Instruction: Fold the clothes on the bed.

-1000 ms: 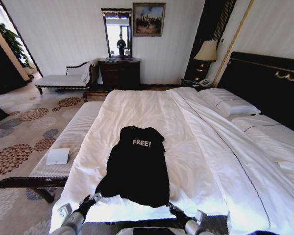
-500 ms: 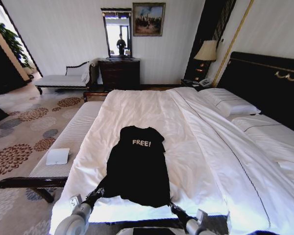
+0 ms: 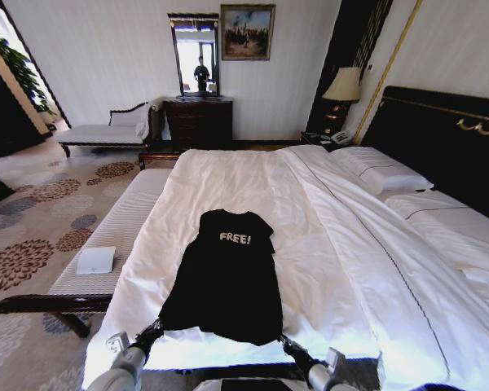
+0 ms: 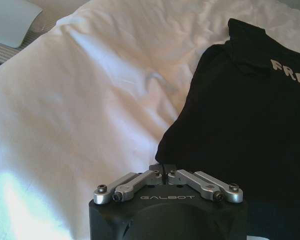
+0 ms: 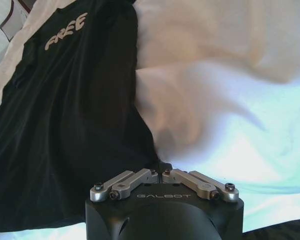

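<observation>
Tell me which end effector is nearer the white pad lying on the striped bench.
Left. The left end effector sits at the T-shirt's near-left hem corner, on the bench side; the right end effector is at the opposite hem corner, farther from the pad.

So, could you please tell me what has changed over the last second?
The left gripper closed on the near left hem corner of the black cotton T-shirt. The right gripper stayed shut on the right corner, and the wide white bed is unchanged.
</observation>
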